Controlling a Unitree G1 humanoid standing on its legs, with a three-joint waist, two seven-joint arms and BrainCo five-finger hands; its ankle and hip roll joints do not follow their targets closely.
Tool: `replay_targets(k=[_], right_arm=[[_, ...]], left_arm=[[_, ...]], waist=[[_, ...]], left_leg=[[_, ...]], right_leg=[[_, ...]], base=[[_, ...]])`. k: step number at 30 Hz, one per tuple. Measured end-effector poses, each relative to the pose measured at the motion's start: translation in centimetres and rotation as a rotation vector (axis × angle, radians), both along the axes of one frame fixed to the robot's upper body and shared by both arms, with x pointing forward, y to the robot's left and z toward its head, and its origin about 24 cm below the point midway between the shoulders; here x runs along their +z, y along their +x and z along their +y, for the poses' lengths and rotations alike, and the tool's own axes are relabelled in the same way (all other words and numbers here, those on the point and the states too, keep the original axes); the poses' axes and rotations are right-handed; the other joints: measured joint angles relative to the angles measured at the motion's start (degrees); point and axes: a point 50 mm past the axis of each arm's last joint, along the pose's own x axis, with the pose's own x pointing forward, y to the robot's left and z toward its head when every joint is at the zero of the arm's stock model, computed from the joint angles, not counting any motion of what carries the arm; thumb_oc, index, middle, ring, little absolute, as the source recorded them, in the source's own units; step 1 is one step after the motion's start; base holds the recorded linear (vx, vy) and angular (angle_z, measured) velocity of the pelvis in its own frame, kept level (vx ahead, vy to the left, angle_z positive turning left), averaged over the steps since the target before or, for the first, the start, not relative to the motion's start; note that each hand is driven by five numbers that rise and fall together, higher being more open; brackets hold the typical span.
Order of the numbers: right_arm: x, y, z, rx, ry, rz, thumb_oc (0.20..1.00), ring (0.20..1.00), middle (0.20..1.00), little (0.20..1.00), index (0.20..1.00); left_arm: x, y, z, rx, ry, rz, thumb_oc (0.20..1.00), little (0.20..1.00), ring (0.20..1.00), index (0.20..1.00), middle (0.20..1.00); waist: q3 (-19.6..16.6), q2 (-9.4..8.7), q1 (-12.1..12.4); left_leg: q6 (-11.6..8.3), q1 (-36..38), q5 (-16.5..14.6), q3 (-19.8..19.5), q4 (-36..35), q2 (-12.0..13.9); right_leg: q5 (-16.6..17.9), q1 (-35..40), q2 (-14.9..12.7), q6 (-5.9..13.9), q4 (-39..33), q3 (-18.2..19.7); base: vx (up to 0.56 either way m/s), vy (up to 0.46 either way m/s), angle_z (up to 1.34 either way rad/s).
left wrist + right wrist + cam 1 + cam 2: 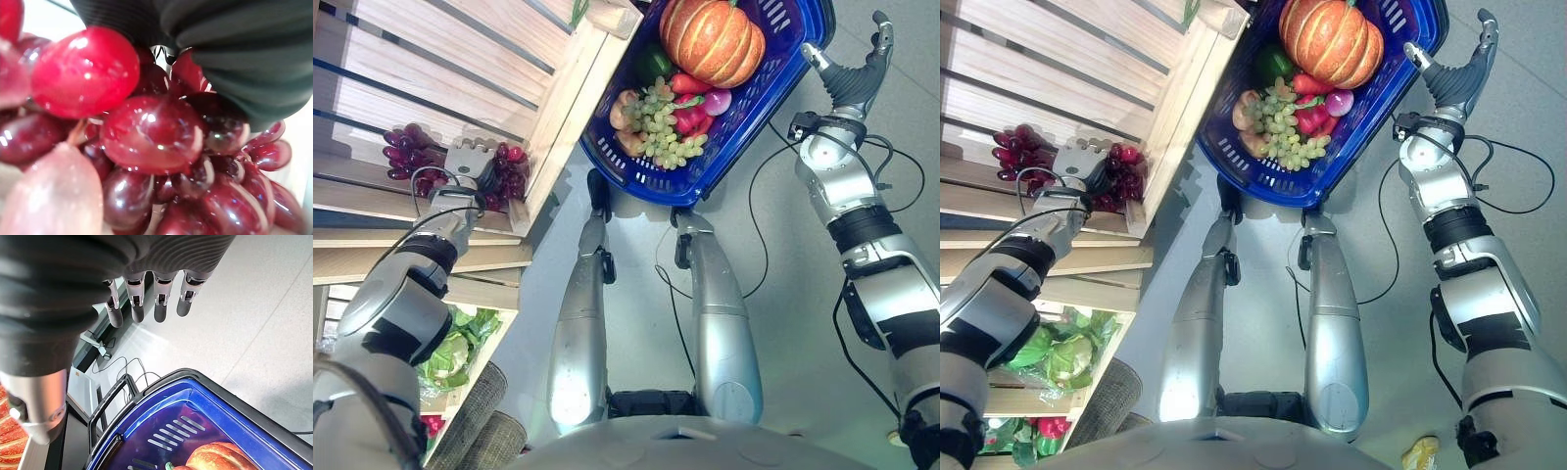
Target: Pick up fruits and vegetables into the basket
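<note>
A bunch of dark red grapes point(509, 168) lies on the wooden shelf point(431, 59) at the left. My left hand point(470, 159) rests on the middle of the bunch, with berries showing on both sides of it. In the left wrist view the red grapes point(151, 132) press right up against the hand's dark cover point(234, 54). The blue basket point(754, 113) hangs ahead and holds a pumpkin point(710, 39), green grapes point(666, 122), red peppers and other produce. My right hand point(854, 73) is at the basket's right rim point(205, 387) with its fingers point(161, 298) straight.
The wooden shelf's corner post point(563, 108) stands close to the basket's left side. A lower crate holds lettuce point(455, 352) and some red produce point(1050, 427). Grey woven rolls point(480, 416) lean at the bottom left. Grey floor lies under the basket.
</note>
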Motion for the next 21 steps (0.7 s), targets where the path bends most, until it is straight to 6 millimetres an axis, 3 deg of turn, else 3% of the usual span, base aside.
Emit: replay_targets(k=[2, 6, 10, 15, 21], right_arm=[[-0.1, 0.0, 0.0, -0.003, 0.0, 0.006, 1.0, 1.0, 1.0, 1.0, 1.0], [-0.7, -0.1, 0.2, 0.005, 0.007, 0.017, 1.0, 1.0, 1.0, 1.0, 1.0], [-2.4, -0.6, 0.3, 0.017, 0.025, 0.04, 1.0, 1.0, 1.0, 1.0, 1.0], [-3.6, -0.9, 0.4, 0.016, 0.018, 0.063, 1.0, 1.0, 1.0, 1.0, 1.0], [-2.9, -0.8, 1.2, 0.066, 0.004, 0.033, 1.0, 1.0, 1.0, 1.0, 1.0]], left_arm=[[-0.2, -0.1, 0.0, 0.038, -0.205, -0.05, 0.2, 0.2, 0.2, 0.2, 0.2], [1.3, 0.6, -1.1, 0.052, -0.923, -0.302, 0.2, 0.2, 0.2, 0.2, 0.2], [2.2, 0.2, -1.4, -0.032, -1.482, -0.481, 0.2, 0.2, 0.2, 0.2, 0.2], [2.8, -0.3, -1.4, -0.124, -1.808, -0.601, 0.2, 0.2, 0.2, 0.2, 0.2], [3.7, 0.0, -2.6, -0.199, -1.97, -0.629, 0.2, 0.2, 0.2, 0.2, 0.2]], waist=[[0.0, 0.0, 0.14], [0.0, 0.0, 0.38], [0.0, 0.0, 0.35], [0.0, 0.0, 0.91], [0.02, -0.02, 1.85]], left_leg=[[0.0, 0.05, 0.0, 0.0, 0.01, -0.04], [0.0, 0.85, 0.0, -0.1, -0.01, -0.06], [-0.02, 2.21, -0.01, -0.18, -0.06, -0.02], [-0.02, 2.42, 0.09, -0.28, -0.08, -0.05], [-0.04, 2.43, 0.16, -0.28, -0.17, -0.04]], right_leg=[[0.01, 0.03, -0.01, -0.01, 0.06, 0.04], [0.03, 0.78, -0.04, -0.06, 0.23, 0.0], [-0.19, 2.12, 0.0, 0.25, 0.23, -0.04], [-0.2, 2.31, -0.03, 0.27, 0.4, -0.13], [-0.2, 2.3, -0.09, 0.26, 0.44, -0.18]], base=[[0.0, 0.0, 0.0], [0.0, -0.008, 0.0], [0.01, -0.041, 0.0], [0.0, -0.01, 0.0], [0.0, -0.002, 0.01]])
